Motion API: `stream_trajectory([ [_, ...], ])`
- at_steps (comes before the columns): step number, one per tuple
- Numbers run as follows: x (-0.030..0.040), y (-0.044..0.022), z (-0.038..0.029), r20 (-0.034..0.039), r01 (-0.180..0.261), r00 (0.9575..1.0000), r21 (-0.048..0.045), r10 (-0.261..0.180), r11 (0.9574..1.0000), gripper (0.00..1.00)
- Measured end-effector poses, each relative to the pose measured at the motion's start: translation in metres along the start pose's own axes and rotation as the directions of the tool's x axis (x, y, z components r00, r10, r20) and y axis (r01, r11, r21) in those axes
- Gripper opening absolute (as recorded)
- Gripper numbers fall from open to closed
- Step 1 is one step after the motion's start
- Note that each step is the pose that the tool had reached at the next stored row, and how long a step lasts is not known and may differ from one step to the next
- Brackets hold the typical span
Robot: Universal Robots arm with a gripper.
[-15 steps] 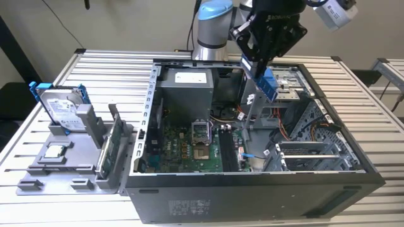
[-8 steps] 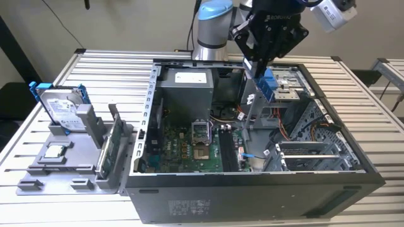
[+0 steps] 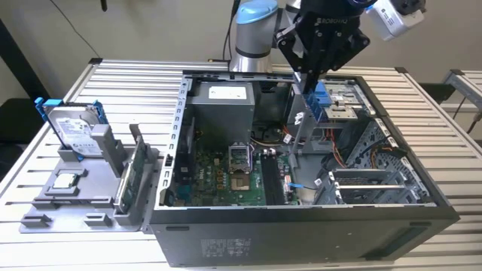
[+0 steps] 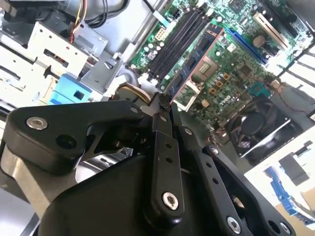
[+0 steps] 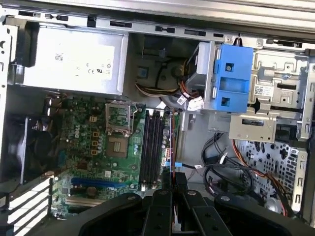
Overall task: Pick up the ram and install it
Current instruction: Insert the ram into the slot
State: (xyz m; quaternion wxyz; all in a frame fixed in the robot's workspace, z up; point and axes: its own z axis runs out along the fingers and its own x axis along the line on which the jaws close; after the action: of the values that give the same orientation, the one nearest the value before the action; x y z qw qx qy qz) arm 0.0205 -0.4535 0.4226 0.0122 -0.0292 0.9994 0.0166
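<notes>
Ribbed metal table (image 3: 121,73) carries an open computer case (image 3: 301,231) lying on its side, motherboard (image 3: 226,180) facing up. A grey holder (image 3: 68,197) sits just beside the case, on the exterior view's left.

Holder contents: hard drive (image 3: 75,127) in a blue frame, standing upright. A small square chip (image 3: 65,180) lies flat near it. A green board (image 3: 132,178) stands on edge in the slot nearest the case.

Gripper (image 3: 307,84) hangs over the far side of the case, fingers pointing down. In both wrist views the gripper (image 4: 162,101) (image 5: 174,177) has its fingers pressed together on one end of the ram (image 4: 199,56). The stick juts straight out from the fingertips toward the motherboard. One face shows dark chips and a reddish edge.

First wrist view: ram (image 5: 175,140) is seen edge-on. It runs parallel to the black memory slots (image 5: 152,147) and just beside them, on the side toward the blue drive bracket (image 5: 229,81). All slots in sight look unfilled.

The ram's free end is clear of the board. In the exterior view the stick is hard to separate from the metalwork behind it, and it hangs well above the slots.

Power supply (image 5: 69,59) sits at the far wall, CPU socket (image 5: 118,130) between it and the slots.
</notes>
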Motion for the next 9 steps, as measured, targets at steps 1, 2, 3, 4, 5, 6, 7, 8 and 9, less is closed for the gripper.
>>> stream_trajectory([
  [1, 0.0000, 0.0000, 0.0000, 0.0004, -0.013, 0.9999, 0.0004, 0.013, 0.9999, 0.14],
  [2, 0.0000, 0.0000, 0.0001, 0.0008, -0.024, 0.9997, 0.0007, 0.024, 0.9997, 0.14],
  [3, 0.0000, 0.0000, 0.0001, 0.0012, -0.036, 0.9993, 0.0009, 0.036, 0.9993, 0.14],
  [4, 0.0000, 0.0000, 0.0002, 0.0016, -0.048, 0.9988, 0.0013, 0.048, 0.9988, 0.14],
  [5, 0.0000, 0.0000, 0.0002, 0.0020, -0.060, 0.9982, 0.0015, 0.060, 0.9982, 0.14],
  [6, 0.0000, 0.0000, 0.0002, 0.0024, -0.072, 0.9974, 0.0018, 0.072, 0.9974, 0.14],
  [7, 0.0000, 0.0000, 0.0003, 0.0028, -0.085, 0.9964, 0.0021, 0.085, 0.9964, 0.14],
  [8, 0.0000, 0.0000, 0.0003, 0.0032, -0.096, 0.9953, 0.0024, 0.096, 0.9953, 0.14],
  [9, 0.0000, 0.0000, 0.0004, 0.0037, -0.108, 0.9941, 0.0026, 0.108, 0.9941, 0.14],
])
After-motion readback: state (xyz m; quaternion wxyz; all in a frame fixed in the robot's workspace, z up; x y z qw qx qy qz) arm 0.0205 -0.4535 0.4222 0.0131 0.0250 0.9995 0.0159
